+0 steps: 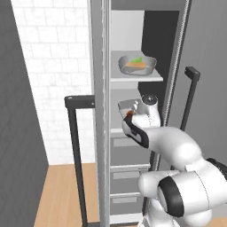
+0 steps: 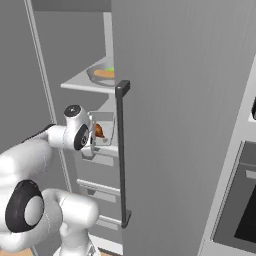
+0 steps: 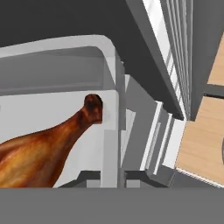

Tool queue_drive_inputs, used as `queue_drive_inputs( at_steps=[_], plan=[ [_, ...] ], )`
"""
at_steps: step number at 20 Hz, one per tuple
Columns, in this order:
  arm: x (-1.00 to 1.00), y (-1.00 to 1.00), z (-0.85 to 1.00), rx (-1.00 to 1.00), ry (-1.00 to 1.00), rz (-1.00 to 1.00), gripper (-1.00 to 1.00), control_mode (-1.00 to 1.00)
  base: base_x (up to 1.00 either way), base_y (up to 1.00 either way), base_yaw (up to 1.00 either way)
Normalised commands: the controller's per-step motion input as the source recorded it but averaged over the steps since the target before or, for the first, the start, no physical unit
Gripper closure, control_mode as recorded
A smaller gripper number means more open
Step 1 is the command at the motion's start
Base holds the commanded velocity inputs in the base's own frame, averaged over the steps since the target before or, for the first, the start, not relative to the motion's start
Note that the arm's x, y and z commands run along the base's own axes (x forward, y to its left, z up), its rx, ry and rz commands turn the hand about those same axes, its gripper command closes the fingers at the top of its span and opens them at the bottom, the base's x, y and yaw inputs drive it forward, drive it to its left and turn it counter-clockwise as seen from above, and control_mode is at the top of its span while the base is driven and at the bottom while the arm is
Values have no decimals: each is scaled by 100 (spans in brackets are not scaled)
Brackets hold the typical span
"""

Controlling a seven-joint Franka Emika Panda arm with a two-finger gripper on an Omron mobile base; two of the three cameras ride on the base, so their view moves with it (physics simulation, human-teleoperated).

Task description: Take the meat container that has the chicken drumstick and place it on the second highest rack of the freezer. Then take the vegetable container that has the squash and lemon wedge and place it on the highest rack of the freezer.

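Home kitchen: tall grey freezer (image 1: 133,26) with open door (image 2: 180,125) and dark bar handle (image 2: 122,155), shelves (image 1: 137,79) holding food containers (image 1: 137,64), drawers (image 1: 128,173) below, white tiled wall (image 1: 53,66), wooden floor (image 1: 62,195), oven (image 2: 240,210) alongside.

White arm raised from the base, elbow bent, forearm extended forward and upward, wrist level at mid height, gripper (image 1: 129,116) at the forearm's far end, jaws closed down to a narrow gap, fingertips obscured.
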Motion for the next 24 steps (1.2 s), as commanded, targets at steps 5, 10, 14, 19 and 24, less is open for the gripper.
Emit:
queue_drive_inputs(
  at_steps=[5, 10, 14, 19, 24],
  plan=[
    [47, 0, -18, 0, 0, 0, 100, -100, 0, 0, 0],
    [43, -7, -35, 1, 2, 0, 100, -100, 0, 0, 0],
    [56, -12, -25, 0, 1, 0, 100, -100, 0, 0, 0],
    [76, -7, -4, 0, 0, 0, 100, -100, 0, 0, 0],
    [69, -6, -6, 0, 0, 0, 100, -100, 0, 0, 0]
  ],
)
